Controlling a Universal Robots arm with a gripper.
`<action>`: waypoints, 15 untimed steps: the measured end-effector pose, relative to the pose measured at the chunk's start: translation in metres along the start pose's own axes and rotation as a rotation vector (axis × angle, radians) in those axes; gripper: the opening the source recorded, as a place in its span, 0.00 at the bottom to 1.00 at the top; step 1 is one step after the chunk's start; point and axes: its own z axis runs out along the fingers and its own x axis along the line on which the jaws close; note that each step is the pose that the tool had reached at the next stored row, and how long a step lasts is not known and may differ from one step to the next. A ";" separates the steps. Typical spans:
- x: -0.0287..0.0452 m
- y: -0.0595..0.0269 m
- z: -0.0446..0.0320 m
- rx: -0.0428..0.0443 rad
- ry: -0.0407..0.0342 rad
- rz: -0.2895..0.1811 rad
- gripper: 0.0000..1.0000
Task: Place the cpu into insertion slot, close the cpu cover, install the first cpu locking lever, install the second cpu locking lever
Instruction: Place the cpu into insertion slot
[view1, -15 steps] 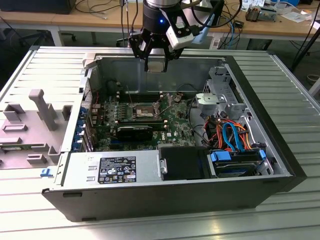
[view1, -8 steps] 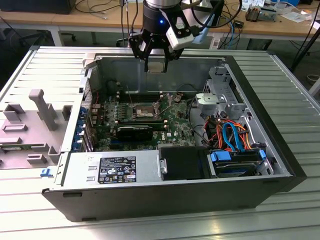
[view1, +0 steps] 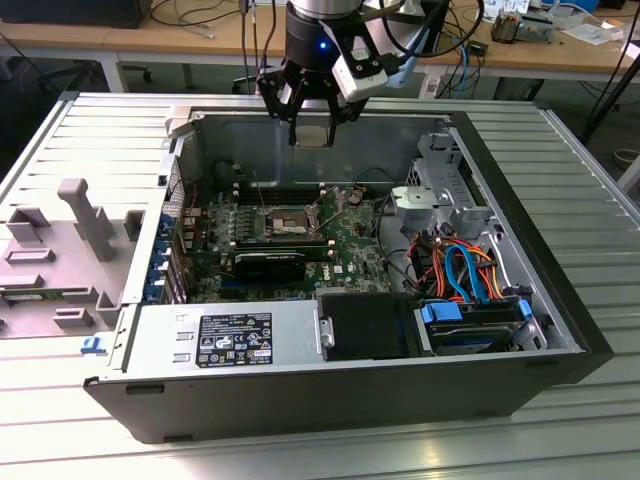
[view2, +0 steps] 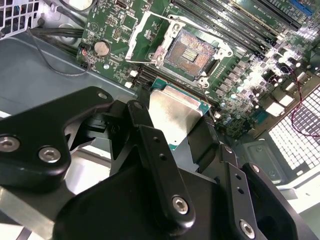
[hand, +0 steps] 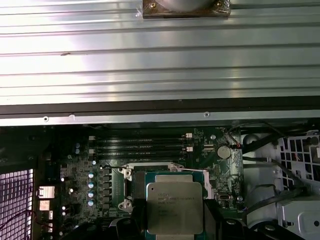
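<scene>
Between the gripper's (view2: 175, 125) fingers the cpu (view2: 176, 112) is clamped by its edges, held level high over the open case. Well below and apart from it, the insertion slot (view2: 192, 52) is left bare, with the cpu cover (view2: 137, 37) swung open beside it.

Cannot make out contacts in the insertion slot (view1: 286, 222) in the exterior view: too small. Cannot follow the arm (view1: 320, 30) above the tool (view1: 313, 140): cut off at the frame edge. In the second wrist view, lose the cpu's (view2: 172, 112) wrist-side end behind black fingers (view2: 141, 116). In the first wrist view, find it cropped and masking much of the insertion slot.
</scene>
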 end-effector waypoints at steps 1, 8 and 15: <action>0.0000 0.0000 0.0001 0.0000 0.0000 0.000 0.55; -0.0003 -0.0058 0.0091 -0.0001 0.0000 0.000 0.55; -0.0003 -0.0062 0.0098 -0.0001 0.0000 0.000 0.55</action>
